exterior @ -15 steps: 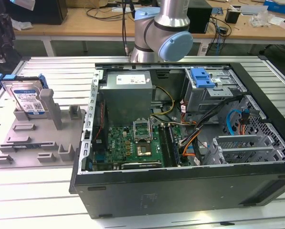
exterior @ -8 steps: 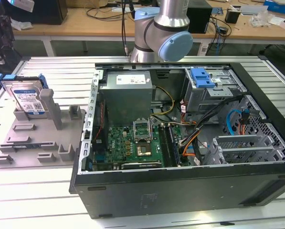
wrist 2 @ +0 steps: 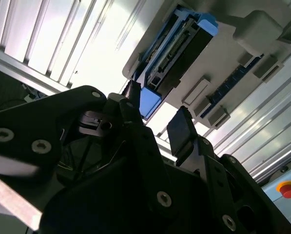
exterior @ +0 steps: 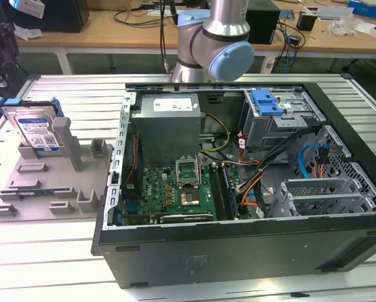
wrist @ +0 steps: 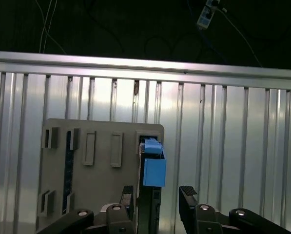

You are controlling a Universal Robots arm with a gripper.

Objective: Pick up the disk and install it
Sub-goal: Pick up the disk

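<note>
The gripper (wrist: pixel 157 191) hangs above the disk (wrist: pixel 154 170), jaws wide open and empty, one on each side of its edge, apparently apart from it. The disk stands on edge in the grey fixture plate (wrist: pixel 104 185) on the table (wrist: pixel 233 146), probably so the jaws can reach it from above.

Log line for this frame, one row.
phase: pre-grasp | gripper: open, empty | disk: upright in grey fixture plate, exterior view's left, untouched | computer case: open, disk not installed
</note>
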